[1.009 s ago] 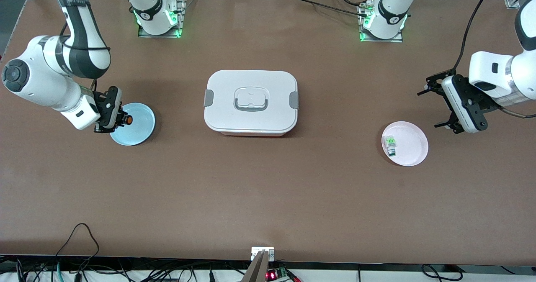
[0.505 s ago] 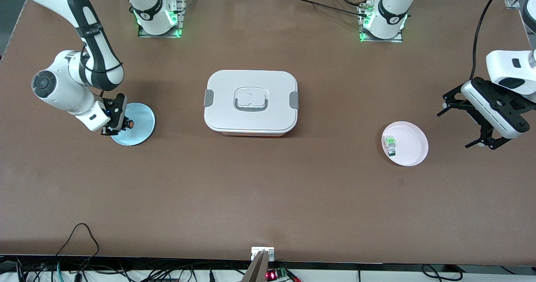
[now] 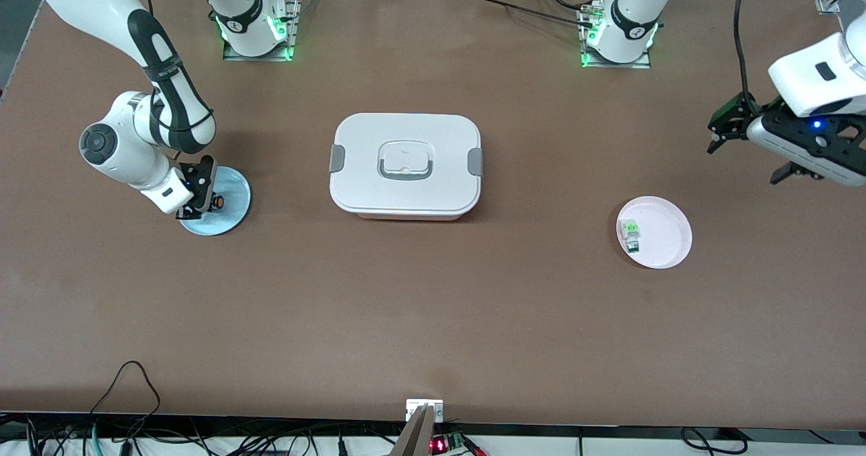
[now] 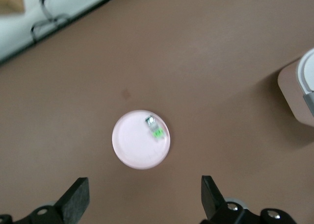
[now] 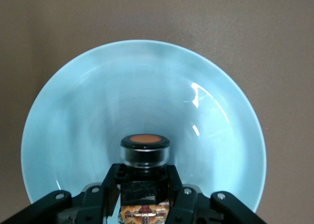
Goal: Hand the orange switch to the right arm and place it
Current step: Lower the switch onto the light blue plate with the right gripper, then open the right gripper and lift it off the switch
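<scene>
The orange switch (image 3: 217, 201) is a stubby black cylinder with an orange round face. My right gripper (image 3: 207, 197) is shut on it, low over the light blue plate (image 3: 230, 214) at the right arm's end of the table. In the right wrist view the orange switch (image 5: 144, 146) sticks out from between the black fingers (image 5: 109, 182), its face pointing sideways over the blue plate (image 5: 88, 111). Whether it touches the plate I cannot tell. My left gripper (image 3: 742, 164) hangs open and empty in the air at the left arm's end of the table. Its fingertips (image 4: 77, 198) stand wide apart.
A white lidded box (image 3: 406, 165) with grey latches stands mid-table. A pink plate (image 3: 666, 236) toward the left arm's end holds a small green-and-white part (image 3: 630, 232). The left wrist view also shows this pink plate (image 4: 132, 148) and the part (image 4: 154, 127).
The right arm has brought the orange switch lower over the blue plate. The left arm has raised its open gripper higher.
</scene>
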Robot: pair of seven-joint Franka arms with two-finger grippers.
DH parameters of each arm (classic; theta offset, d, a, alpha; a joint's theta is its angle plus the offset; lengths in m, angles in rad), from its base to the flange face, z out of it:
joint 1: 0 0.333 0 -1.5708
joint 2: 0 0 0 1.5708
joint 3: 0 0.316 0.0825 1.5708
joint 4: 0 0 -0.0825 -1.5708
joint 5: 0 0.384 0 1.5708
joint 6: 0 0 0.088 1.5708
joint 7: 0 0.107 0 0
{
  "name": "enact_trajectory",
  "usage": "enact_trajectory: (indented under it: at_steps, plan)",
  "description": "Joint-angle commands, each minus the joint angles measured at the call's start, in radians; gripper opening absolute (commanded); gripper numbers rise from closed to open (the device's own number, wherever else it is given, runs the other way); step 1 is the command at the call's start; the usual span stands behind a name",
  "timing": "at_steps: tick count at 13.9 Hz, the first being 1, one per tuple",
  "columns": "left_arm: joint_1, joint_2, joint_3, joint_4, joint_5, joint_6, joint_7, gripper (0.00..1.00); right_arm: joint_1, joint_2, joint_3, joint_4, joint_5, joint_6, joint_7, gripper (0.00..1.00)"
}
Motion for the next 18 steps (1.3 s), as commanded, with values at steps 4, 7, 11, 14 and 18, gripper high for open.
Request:
enact_trajectory:
  at_steps: [4, 7, 11, 14, 18]
  plan:
    - [-0.031, -0.048, 0.069, -0.050, -0.005, -0.084, -0.142, 1.00, -0.003, -0.047, 0.019, 0.008, 0.014, -0.040, 0.028, 1.00]
    - [-0.026, -0.048, 0.110, -0.051, -0.053, -0.080, -0.145, 1.00, 0.001, -0.125, 0.051, 0.023, 0.018, -0.070, 0.267, 1.00]
    - [-0.028, -0.027, 0.098, -0.027, -0.044, -0.080, -0.145, 1.00, 0.004, -0.205, 0.073, 0.097, 0.017, -0.198, 0.583, 1.00]
    - [-0.031, -0.028, 0.095, -0.025, -0.042, -0.081, -0.144, 1.00, 0.005, -0.283, 0.070, 0.161, 0.000, -0.329, 0.770, 1.00]
    - [-0.031, -0.028, 0.095, -0.025, -0.045, -0.080, -0.185, 1.00, 0.008, -0.334, 0.074, 0.321, -0.078, -0.628, 1.123, 1.00]
